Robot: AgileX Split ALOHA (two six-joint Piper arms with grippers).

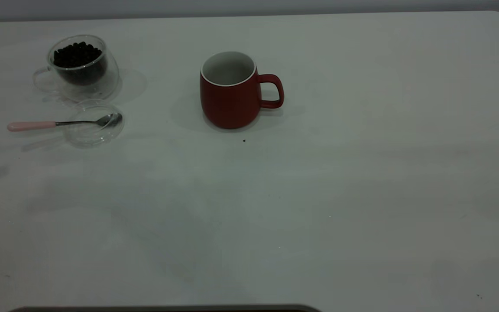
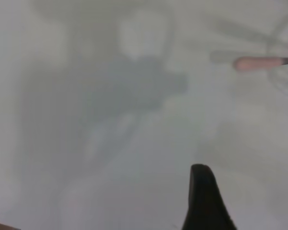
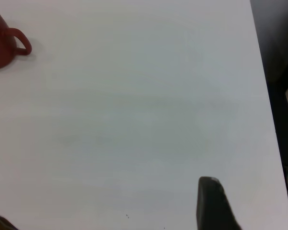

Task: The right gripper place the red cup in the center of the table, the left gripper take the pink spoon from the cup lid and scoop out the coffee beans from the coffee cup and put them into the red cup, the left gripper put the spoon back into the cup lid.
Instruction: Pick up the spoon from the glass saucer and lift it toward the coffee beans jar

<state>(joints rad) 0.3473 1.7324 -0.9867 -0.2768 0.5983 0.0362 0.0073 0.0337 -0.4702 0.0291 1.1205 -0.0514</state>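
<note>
Spoon (image 1: 59,124): bowl on lid (image 1: 85,134) just in front of coffee cup (image 1: 80,67), pink handle overhanging table (image 1: 319,195). Light, stiff, slick, so pinch mid-handle. Mug (image 1: 232,91) near centre. Left gripper (image 2: 206,201), right gripper (image 3: 213,203): one finger and a bit of the other visible each, spread can't tell

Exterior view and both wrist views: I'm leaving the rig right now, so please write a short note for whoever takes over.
Left gripper: above bare table, near the pink spoon's handle; nothing held. Right gripper: over bare table well away from the red cup; nothing held.
Red cup: upright near the table's centre, looks empty.
Coffee cup: left rear, coffee beans inside.
Pink spoon: bowl resting in the cup lid, in front of the coffee cup.
Done: the red cup seems placed.
Left: pick up the spoon, scoop beans into the red cup, return the spoon to the lid.
</note>
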